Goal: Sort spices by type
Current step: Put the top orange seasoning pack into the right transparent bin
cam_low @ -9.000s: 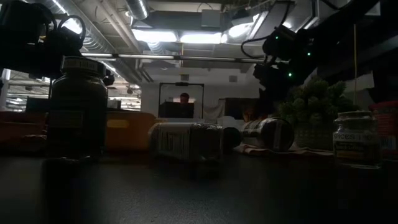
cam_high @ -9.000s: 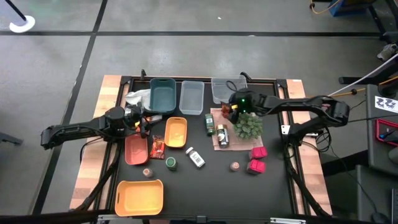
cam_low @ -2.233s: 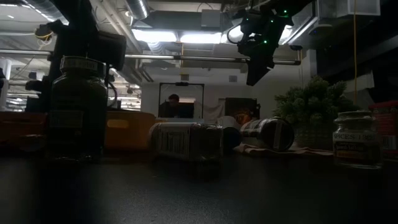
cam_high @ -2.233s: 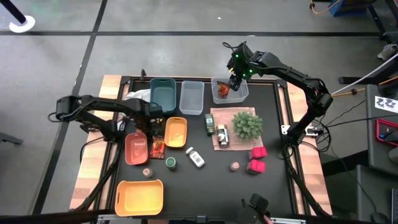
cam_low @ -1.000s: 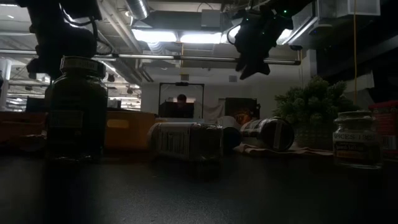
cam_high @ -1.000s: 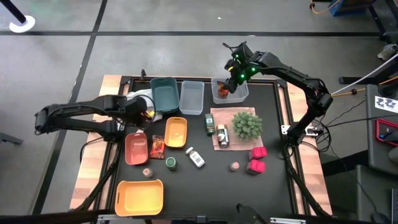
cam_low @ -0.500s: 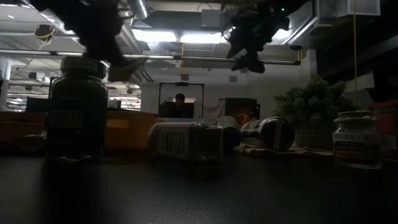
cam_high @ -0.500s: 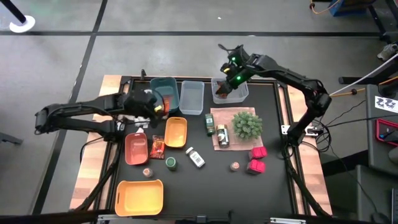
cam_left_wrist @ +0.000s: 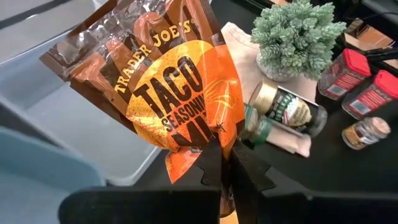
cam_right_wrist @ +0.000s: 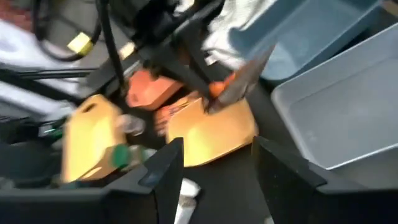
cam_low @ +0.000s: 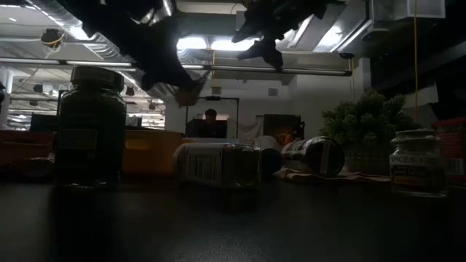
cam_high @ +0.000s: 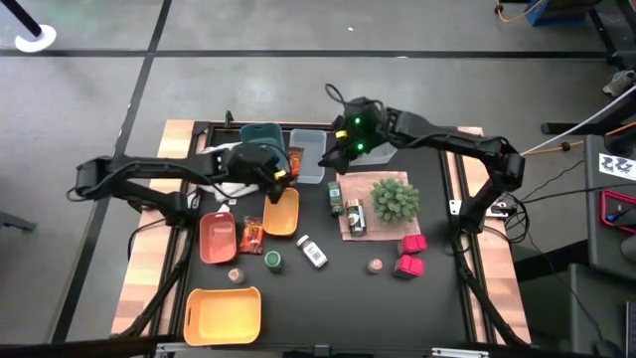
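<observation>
Sorting barely begun: left pincer (cam_left_wrist: 225,163) clamps a packet (cam_left_wrist: 166,81) above grey bin (cam_high: 308,157); right pincer (cam_right_wrist: 214,165) open, empty; jars (cam_high: 272,262), boxes (cam_high: 408,266) loose.

The high view looks straight down from well above the table (cam_high: 427,298), taking in both arms and the floor around. The low view sits at table height, facing level across into the room, close behind a jar (cam_low: 90,127) and a lying bottle (cam_low: 218,164). The left wrist view looks forward past its pincer (cam_left_wrist: 225,163), very near a packet (cam_left_wrist: 168,87), with the plant (cam_left_wrist: 297,37) beyond. The right wrist view looks down past its pincer (cam_right_wrist: 214,171) at the bins (cam_right_wrist: 348,118). The plant (cam_high: 396,199) also shows in the high and low views.
</observation>
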{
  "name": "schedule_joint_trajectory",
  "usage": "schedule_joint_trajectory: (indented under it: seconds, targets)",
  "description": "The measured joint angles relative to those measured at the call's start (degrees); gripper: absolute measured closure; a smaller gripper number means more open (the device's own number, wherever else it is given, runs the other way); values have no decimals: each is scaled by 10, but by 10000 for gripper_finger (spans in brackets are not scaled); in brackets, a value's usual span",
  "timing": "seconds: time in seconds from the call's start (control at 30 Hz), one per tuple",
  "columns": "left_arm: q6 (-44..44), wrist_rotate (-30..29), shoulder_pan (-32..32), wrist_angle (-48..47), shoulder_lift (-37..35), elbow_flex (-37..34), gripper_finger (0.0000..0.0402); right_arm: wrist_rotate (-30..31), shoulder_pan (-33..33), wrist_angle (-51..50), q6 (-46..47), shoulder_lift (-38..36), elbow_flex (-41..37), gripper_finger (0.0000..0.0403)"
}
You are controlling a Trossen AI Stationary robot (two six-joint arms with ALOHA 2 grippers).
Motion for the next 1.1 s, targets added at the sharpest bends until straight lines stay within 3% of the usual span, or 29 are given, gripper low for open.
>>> schedule_joint_trajectory:
  seconds: [0.1, 0.2, 0.73, 0.97, 1.1]
  targets:
    - [0, -1, -2, 42, 28, 0, 395, 85, 19, -4, 0, 3, 0, 214]
    - [0, -15, -11, 75, 52, 0, 392, 116, 28, -2, 0, 11, 0, 214]
    - [13, -80, -64, 131, 82, 0, 389, 78, 55, 43, -6, 80, 0, 214]
    - [13, -84, -80, 130, 82, 0, 389, 166, 69, 67, -28, 81, 0, 214]
    - [16, -85, -88, 131, 82, 0, 389, 173, 68, 66, -37, 83, 1, 214]
